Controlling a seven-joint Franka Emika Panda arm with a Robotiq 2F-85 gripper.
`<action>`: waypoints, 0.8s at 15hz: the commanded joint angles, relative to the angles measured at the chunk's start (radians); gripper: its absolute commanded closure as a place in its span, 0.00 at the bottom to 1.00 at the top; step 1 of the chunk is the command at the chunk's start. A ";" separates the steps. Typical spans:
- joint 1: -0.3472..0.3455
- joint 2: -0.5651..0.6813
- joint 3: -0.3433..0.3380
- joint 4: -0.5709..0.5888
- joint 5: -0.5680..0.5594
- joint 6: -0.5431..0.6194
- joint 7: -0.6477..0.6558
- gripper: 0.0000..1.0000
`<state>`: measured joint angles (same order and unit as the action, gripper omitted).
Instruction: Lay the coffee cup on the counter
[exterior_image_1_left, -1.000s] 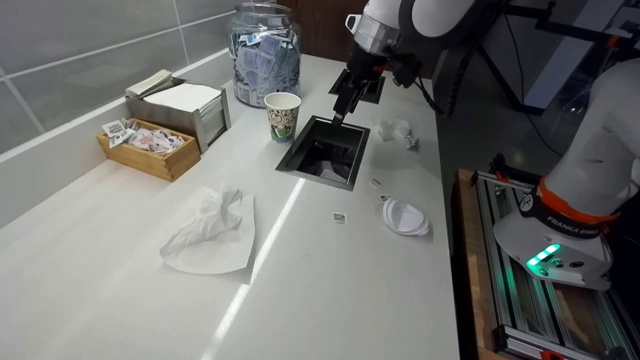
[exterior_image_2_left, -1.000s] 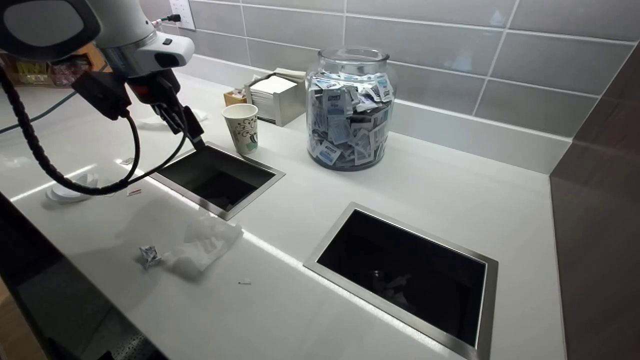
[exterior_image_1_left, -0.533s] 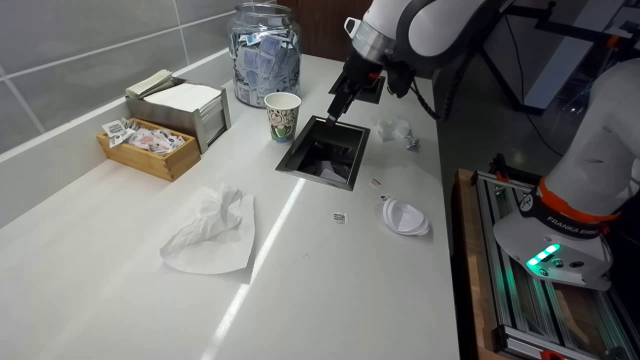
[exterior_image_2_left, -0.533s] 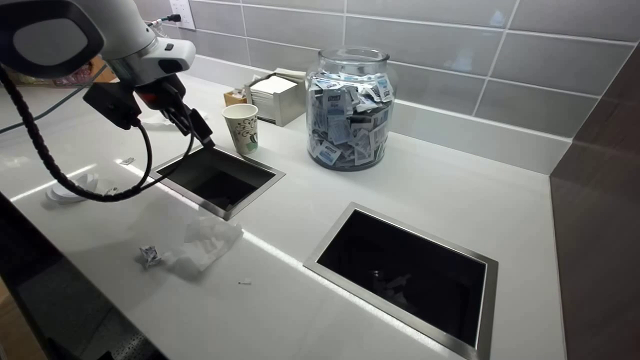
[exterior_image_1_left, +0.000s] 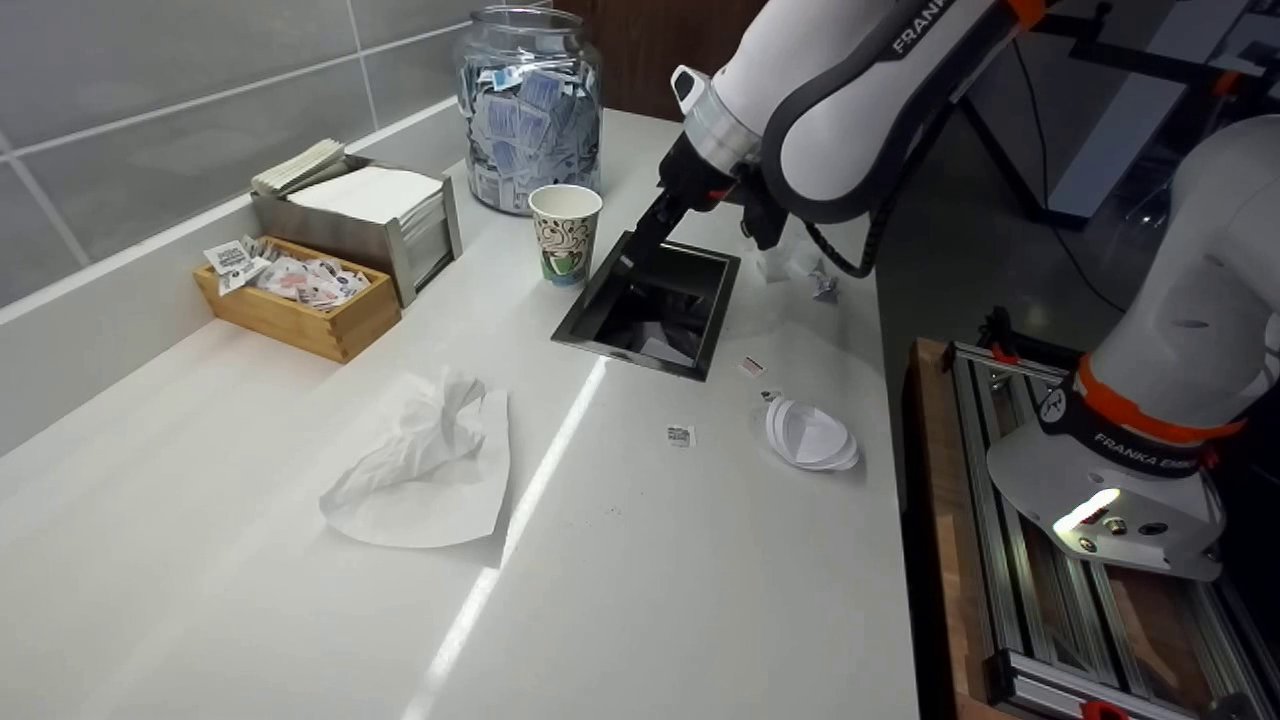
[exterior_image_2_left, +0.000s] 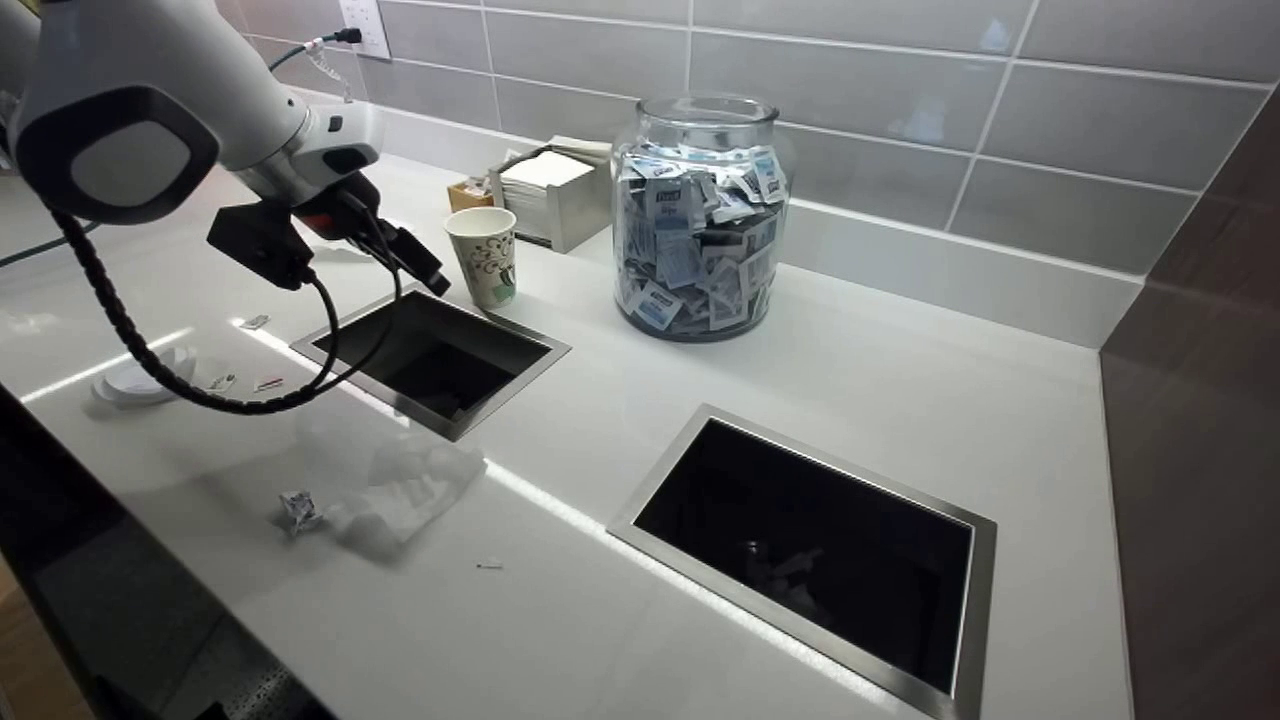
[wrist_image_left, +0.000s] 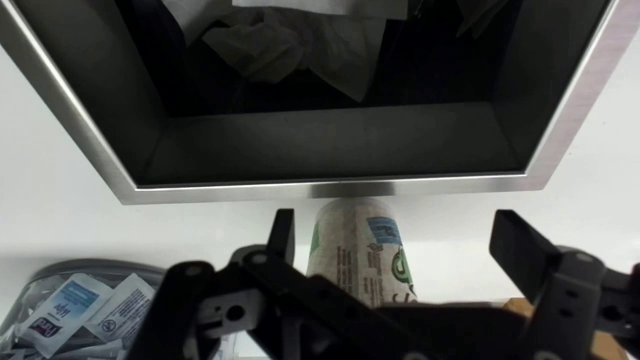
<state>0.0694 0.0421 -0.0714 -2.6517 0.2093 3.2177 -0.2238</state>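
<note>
I judge nothing done yet, gripping and laying both left: before a grey tiled wall (exterior_image_1_left: 200, 60) runs the white counter (exterior_image_1_left: 700, 580), where, by a dark cutout (exterior_image_1_left: 635, 355), my gripper (wrist_image_left: 396, 234), jaws apart, holds nothing and the coffee cup (exterior_image_1_left: 564, 235) stands upright at the cutout's ten o'clock in an exterior view.

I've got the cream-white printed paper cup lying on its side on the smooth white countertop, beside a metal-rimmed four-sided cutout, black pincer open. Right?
One thing is off: the cream-white printed paper cup stands upright, not on its side, as both exterior views show. It is on the smooth white countertop beside a metal-rimmed four-sided cutout, and the black pincer is open.
</note>
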 joint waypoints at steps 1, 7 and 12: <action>-0.025 0.088 0.017 0.022 -0.090 0.103 0.060 0.00; -0.047 0.212 0.003 0.072 -0.142 0.258 0.089 0.00; -0.060 0.286 0.014 0.120 -0.160 0.351 0.118 0.00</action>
<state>0.0255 0.2671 -0.0662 -2.5687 0.0808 3.5175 -0.1432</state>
